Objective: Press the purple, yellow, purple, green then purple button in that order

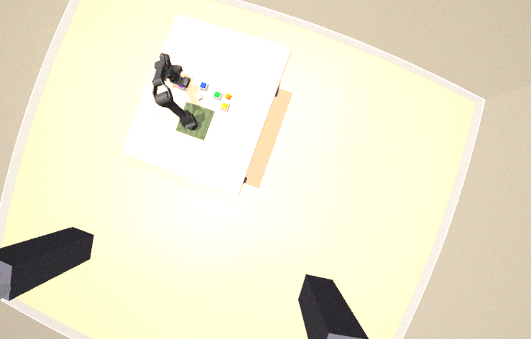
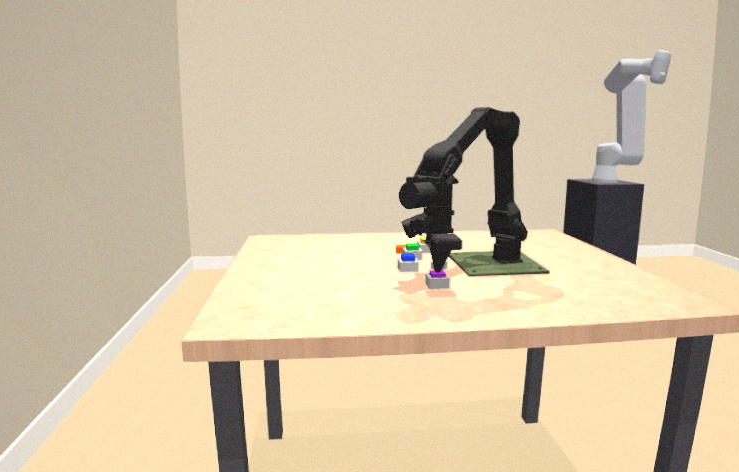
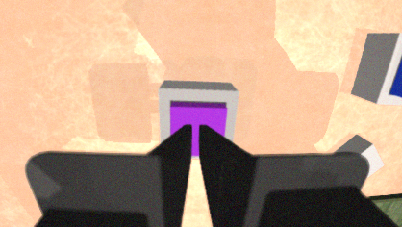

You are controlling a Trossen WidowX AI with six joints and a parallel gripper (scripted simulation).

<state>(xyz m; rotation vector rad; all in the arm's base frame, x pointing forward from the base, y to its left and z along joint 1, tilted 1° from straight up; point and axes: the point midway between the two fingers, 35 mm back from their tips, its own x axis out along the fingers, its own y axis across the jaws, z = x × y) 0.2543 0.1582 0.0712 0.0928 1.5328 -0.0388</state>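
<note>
The pincer [image 3: 193,128], closed on nothing, is poised on the purple button [image 3: 197,126] beside the arm's base plate [image 2: 501,263]; a purple press is judged underway, release being required next.

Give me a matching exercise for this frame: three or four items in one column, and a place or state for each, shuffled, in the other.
Items:
1. gripper
2. purple button
3. blue button
4. arm base

Places or states:
A. on the green plate
B. shut, holding nothing
C. directly under the fingertips
D. next button over from the purple one

Pairs: 1-B, 2-C, 3-D, 4-A
</note>
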